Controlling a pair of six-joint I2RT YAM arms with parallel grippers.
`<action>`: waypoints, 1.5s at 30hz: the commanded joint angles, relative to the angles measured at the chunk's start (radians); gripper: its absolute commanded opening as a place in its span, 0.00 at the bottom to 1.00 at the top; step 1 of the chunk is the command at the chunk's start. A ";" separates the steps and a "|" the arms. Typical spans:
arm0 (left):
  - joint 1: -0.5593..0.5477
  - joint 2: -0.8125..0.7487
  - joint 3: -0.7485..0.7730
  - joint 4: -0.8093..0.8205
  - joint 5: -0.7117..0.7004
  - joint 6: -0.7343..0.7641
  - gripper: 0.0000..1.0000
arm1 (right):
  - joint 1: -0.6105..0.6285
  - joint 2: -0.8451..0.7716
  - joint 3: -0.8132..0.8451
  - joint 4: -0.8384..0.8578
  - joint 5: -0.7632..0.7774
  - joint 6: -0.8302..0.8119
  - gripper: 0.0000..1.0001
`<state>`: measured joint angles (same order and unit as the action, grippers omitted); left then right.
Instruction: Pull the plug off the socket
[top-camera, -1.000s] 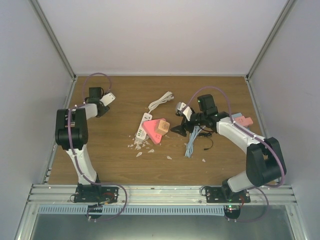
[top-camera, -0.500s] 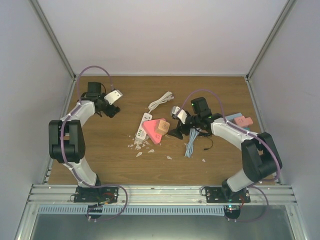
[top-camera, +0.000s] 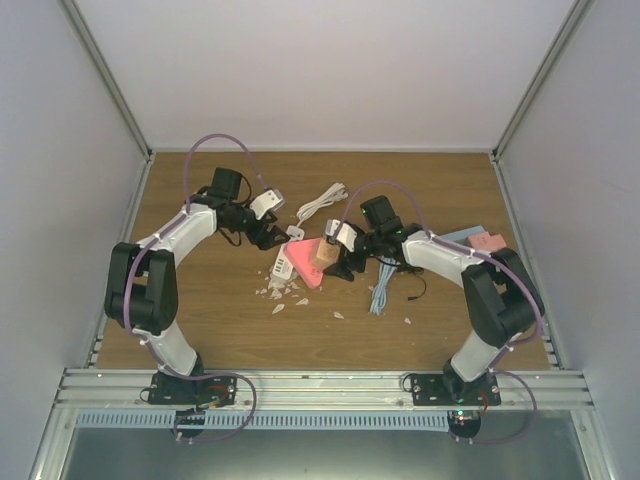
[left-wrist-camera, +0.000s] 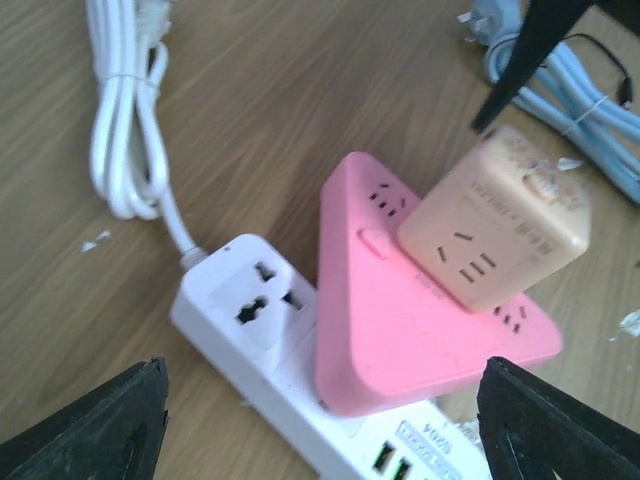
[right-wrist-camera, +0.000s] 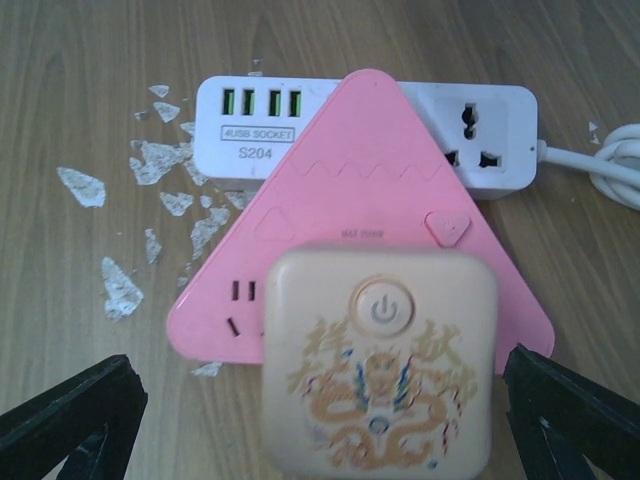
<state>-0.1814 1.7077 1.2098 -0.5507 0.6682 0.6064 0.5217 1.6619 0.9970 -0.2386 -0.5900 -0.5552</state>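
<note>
A white power strip lies mid-table with a pink triangular adapter plugged on top of it. A beige cube plug with a power button sits in the pink adapter. My left gripper hovers open above the strip and the pink adapter's near corner, touching neither. My right gripper is open with a finger on either side of the beige cube; contact cannot be made out. One right finger shows in the left wrist view.
The strip's white cord is coiled behind it. A light-blue cable bundle and a thin black wire lie to the right. White flakes litter the wood. Pink and blue blocks sit far right.
Both arms swung inward to the strip. The left gripper came from the back left corner and opened wider. The right gripper moved left over the beige cube, staying open.
</note>
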 joint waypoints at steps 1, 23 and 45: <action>-0.037 0.032 0.013 0.029 0.069 -0.086 0.87 | 0.023 0.050 0.057 -0.003 0.017 -0.029 0.98; -0.159 0.206 0.021 0.070 -0.144 -0.181 0.99 | 0.056 0.126 0.111 -0.016 0.073 -0.037 0.55; -0.166 0.227 -0.077 0.131 -0.460 -0.144 0.88 | 0.049 0.015 0.068 -0.013 0.023 -0.020 0.31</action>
<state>-0.3603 1.8648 1.1934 -0.4076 0.4545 0.4473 0.5674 1.7542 1.0737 -0.2302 -0.5087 -0.5629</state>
